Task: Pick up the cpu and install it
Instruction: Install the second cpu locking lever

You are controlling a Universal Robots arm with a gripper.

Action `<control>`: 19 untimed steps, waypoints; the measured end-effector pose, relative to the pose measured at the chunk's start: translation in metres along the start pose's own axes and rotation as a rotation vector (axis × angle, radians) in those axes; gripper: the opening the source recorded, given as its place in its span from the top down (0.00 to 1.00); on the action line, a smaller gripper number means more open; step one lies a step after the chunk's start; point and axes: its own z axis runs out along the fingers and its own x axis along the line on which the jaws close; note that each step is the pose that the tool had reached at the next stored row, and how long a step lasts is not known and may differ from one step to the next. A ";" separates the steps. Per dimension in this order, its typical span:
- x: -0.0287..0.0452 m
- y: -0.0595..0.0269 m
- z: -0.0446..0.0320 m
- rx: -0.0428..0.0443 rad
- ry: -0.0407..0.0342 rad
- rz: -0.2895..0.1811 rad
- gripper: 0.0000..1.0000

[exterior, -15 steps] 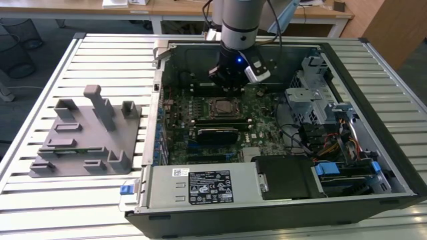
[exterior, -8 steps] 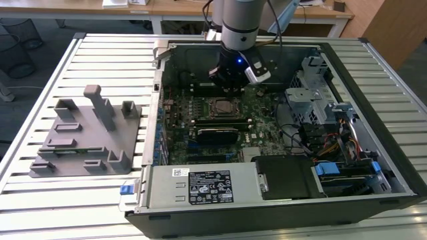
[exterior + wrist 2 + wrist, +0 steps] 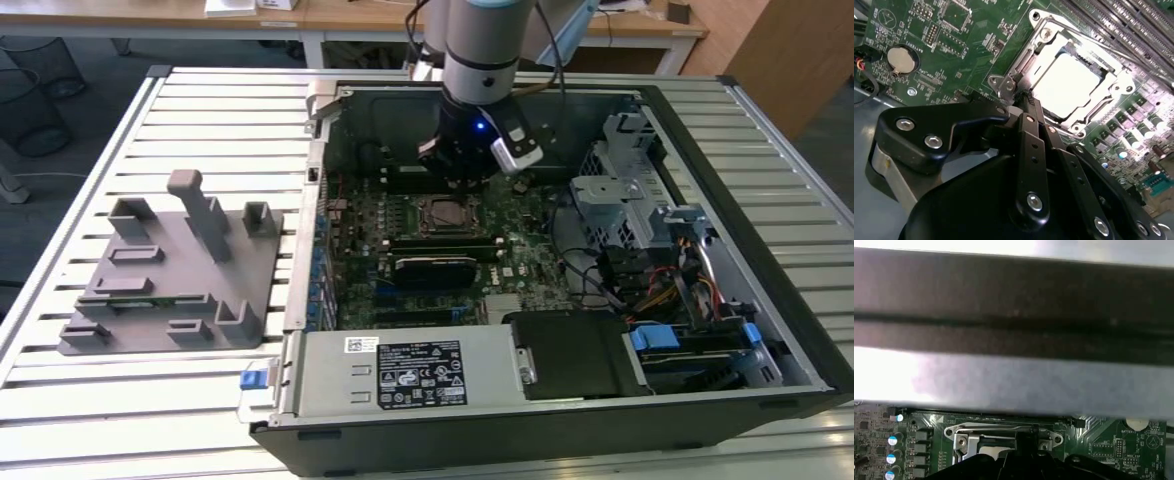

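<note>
Your arm (image 3: 478, 45) comes down from the top centre of the exterior view, almost vertical, and a small blue light shines on its wrist. You see the gripper (image 3: 461, 165) just below it, in the upper middle of the frame. Its black linkage (image 3: 1024, 150) covers the lower half of the second wrist view.

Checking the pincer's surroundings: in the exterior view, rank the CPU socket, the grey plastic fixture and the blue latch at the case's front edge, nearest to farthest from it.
1. CPU socket, just below the pincer, inside the case.
2. Grey plastic fixture, outside the case, on the exterior view's left.
3. Blue latch, at the case's front corner.
</note>
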 end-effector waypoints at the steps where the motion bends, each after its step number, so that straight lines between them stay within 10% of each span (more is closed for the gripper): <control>1: 0.0001 -0.0010 0.0000 0.0000 0.0000 0.000 0.89; 14: 0.0001 -0.0048 -0.0222 0.0012 0.0000 0.000 0.89; 19: 0.0033 -0.0212 -0.0223 0.0016 0.0002 0.000 0.89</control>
